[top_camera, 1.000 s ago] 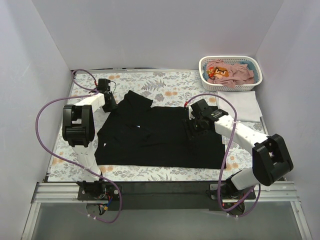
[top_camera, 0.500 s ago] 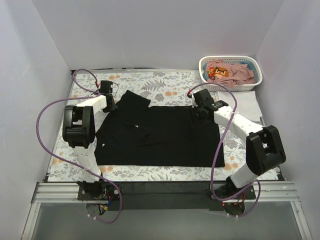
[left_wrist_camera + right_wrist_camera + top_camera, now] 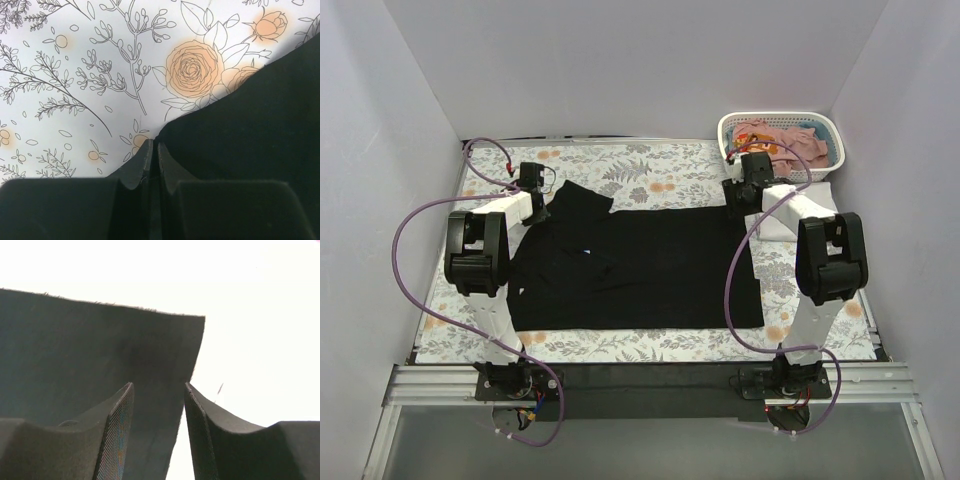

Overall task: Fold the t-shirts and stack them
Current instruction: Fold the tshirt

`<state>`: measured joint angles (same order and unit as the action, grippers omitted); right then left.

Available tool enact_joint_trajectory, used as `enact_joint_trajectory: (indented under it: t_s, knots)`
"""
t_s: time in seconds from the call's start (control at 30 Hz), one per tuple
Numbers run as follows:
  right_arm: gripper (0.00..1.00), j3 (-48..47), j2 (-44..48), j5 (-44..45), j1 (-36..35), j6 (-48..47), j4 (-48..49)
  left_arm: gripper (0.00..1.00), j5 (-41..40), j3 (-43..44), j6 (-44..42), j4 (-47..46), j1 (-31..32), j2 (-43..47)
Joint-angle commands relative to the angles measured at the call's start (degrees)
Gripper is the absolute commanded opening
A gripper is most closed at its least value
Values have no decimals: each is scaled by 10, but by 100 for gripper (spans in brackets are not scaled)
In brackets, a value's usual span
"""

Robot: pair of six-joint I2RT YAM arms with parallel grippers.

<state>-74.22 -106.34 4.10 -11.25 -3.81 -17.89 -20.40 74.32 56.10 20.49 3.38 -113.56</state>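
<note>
- A desk point(image 3: 820, 330) carries a floral-print cloth point(image 3: 650, 165) with orange roses and grey leaf sprigs, which covers nearly all of its top.
- The large black fabric t-shirt point(image 3: 650, 270) lies spread flat on the middle of that cloth. Its body reaches from the left arm's side to the right arm's side, and one part sticks out toward the far left corner.
- The white slotted plastic basket point(image 3: 780, 116) stands at the far right corner of the desk, a small gap away from the black shirt.
- A white t-shirt point(image 3: 772, 228) lies folded just in front of the basket, partly hidden under the right arm.
- Dusty-pink t-shirts point(image 3: 790, 140) lie bunched inside the basket.
- The right tool point(image 3: 738, 200) sits at the black shirt's far right corner. In the right wrist view its fingers point(image 3: 117, 435) stand apart, with the shirt's edge point(image 3: 75, 355) running into the gap between them.
- The left tool point(image 3: 535, 205) is at the shirt's far left part. In the left wrist view its fingers point(image 3: 142, 167) are pressed together on the dark edge point(image 3: 250, 125) of the fabric.
- A small white neck label point(image 3: 586, 251) shows on the left half of the black shirt.
</note>
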Motion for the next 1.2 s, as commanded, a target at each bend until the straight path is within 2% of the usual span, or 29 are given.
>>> enact_joint_trajectory:
  t_s: [0.0, 0.23, 0.27, 0.4, 0.83, 1.03, 1.07, 1.13, 1.17]
  knots:
    - [51, -39, -19, -11, 18, -26, 53, 0, -21, -19, -8, 24, -11, 19]
    - [50, -82, -81, -35, 47, 2, 66, 0, -24, -18, -6, 25, -12, 18]
    - [47, -86, -87, -37, 47, 5, 66, 0, -22, -19, -6, 25, -11, 17]
    - [46, -109, -114, -54, 52, 33, 66, 0, -21, -19, -5, 26, -11, 17]
    - [44, -102, -152, -75, 57, 44, 58, 0, -21, -18, -5, 27, -11, 16]
    - [27, -96, -145, -74, 57, 40, 53, 0, -22, -17, -4, 28, -11, 14]
    - [19, -96, -144, -74, 58, 40, 52, 0, -21, -16, -2, 28, -11, 14]
    - [11, -100, -142, -73, 57, 40, 50, 0, -22, -15, -1, 27, -11, 15]
    - [2, -102, -141, -74, 58, 40, 46, 0, -21, -15, 0, 27, -11, 16]
